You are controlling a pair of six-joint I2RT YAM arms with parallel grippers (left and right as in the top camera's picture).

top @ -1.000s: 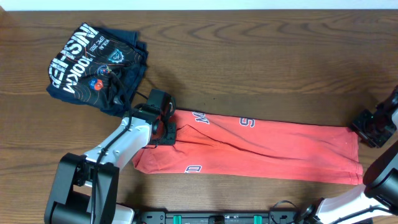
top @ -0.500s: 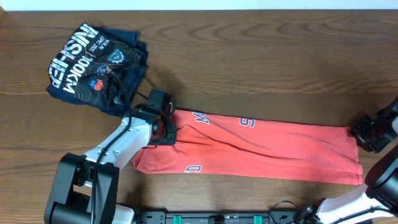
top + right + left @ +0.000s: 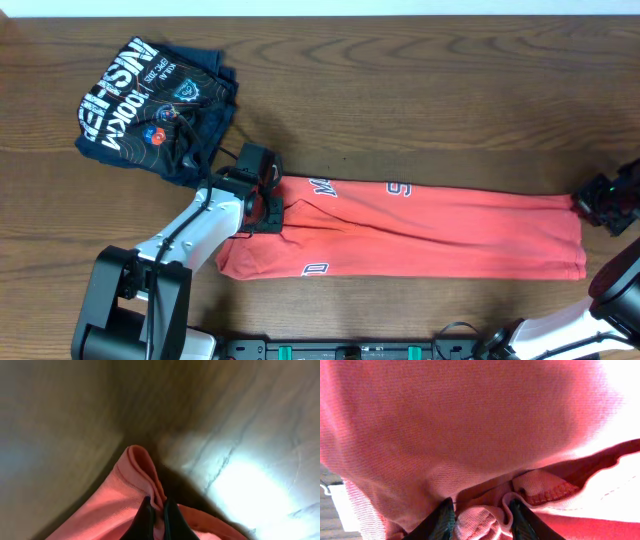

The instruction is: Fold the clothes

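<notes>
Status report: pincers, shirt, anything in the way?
Left pincer shut on red shirt, left end; right pincer shut on its opposite corner. Shirt lies in a long folded strip. Navy shirt apart, nothing blocking.

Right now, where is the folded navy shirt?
In the overhead view the navy shirt lies at the far left of the table, just beyond the left gripper holding the orange-red T-shirt.
</notes>
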